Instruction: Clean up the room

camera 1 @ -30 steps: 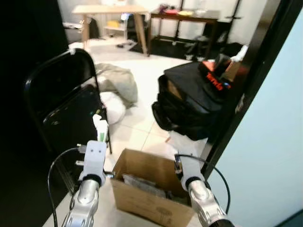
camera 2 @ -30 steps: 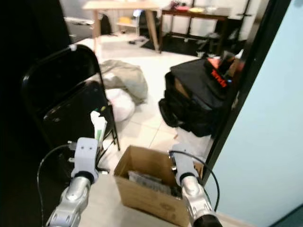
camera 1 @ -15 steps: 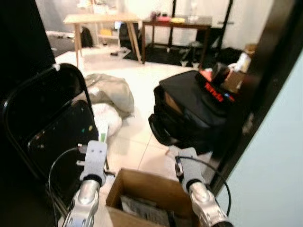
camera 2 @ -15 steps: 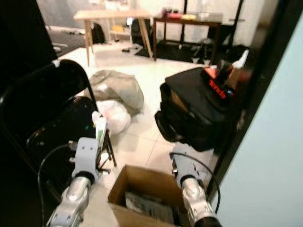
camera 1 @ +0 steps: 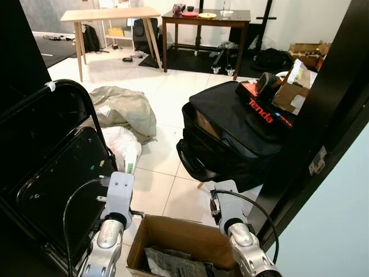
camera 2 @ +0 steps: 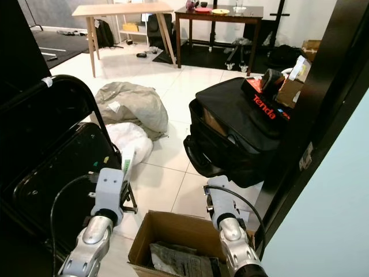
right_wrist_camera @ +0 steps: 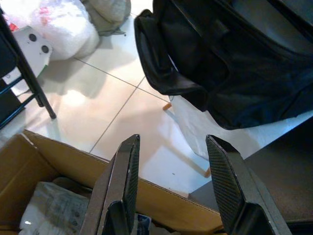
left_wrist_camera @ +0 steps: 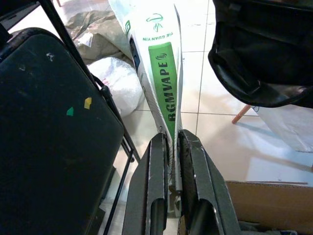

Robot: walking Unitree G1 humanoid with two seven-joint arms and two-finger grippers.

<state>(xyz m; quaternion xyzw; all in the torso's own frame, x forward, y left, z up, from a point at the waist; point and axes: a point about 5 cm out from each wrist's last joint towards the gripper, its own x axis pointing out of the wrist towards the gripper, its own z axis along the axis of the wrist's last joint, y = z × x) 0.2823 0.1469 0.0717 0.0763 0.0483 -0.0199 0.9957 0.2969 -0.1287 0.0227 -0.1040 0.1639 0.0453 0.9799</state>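
Cardboard box (camera 1: 184,245) is being kept nearest, between the two arms, already partly filled with crumpled paper and packets. Just above its left edge, the left gripper (left_wrist_camera: 172,171) is being held pinched tight on the near end of a white and green packet (left_wrist_camera: 161,73), which is sticking out forward from between the black fingers (left_wrist_camera: 152,196). The right gripper (right_wrist_camera: 171,186) is being held over the box's right side with its fingers spread wide and nothing between them.

Judgement: the packet is being brought to the box for dropping. For a clean drop, the left gripper should be moved sideways until the packet's near end is well inside the rim, then lowered before release, since a long, light packet is likely to tip outward over the edge.

Left of the box, a black folding chair (camera 1: 63,173) is standing. Beyond it, a white plastic bag (camera 1: 124,144) and a grey sack (camera 1: 124,109) are lying on the tiled floor (camera 1: 167,104), with a black bag (camera 1: 230,144) to the right. Farthest off, a wooden worktop (camera 1: 109,14) is standing.
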